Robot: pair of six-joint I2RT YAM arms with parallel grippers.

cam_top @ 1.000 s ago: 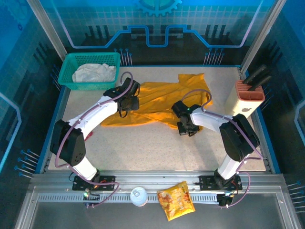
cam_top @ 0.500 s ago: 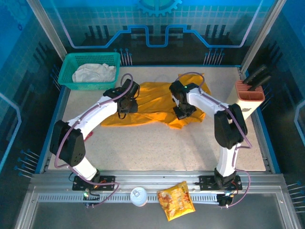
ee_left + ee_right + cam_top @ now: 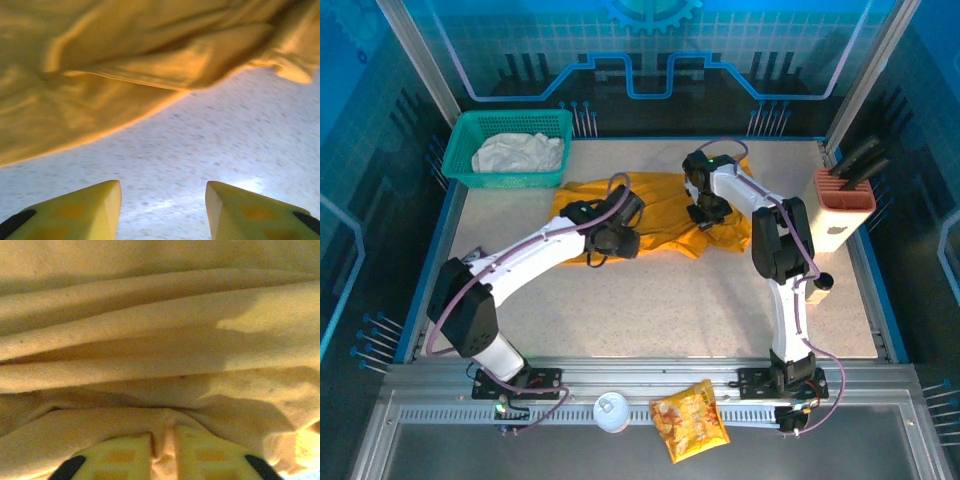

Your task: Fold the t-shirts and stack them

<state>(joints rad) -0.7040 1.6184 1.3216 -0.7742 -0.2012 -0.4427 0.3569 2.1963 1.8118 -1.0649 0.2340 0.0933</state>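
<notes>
The mustard t-shirt [image 3: 665, 205] lies rumpled across the upper middle of the top view, its long axis running left to right. The teal basket [image 3: 505, 180] at upper left holds the off-white t-shirt [image 3: 518, 153]. The left gripper [image 3: 162, 200] hangs with jaws apart and empty over bare table [image 3: 200, 150], the shirt's near hem just beyond its fingertips, while the right gripper [image 3: 162, 445], on the shirt's right half, pinches a ridge of cloth between nearly closed jaws.

Left gripper [image 3: 163, 200] hovers well above the table, jaws apart; right gripper [image 3: 163, 442] (arm reaching far forward) pinches the mustard t-shirt [image 3: 160, 340].
</notes>
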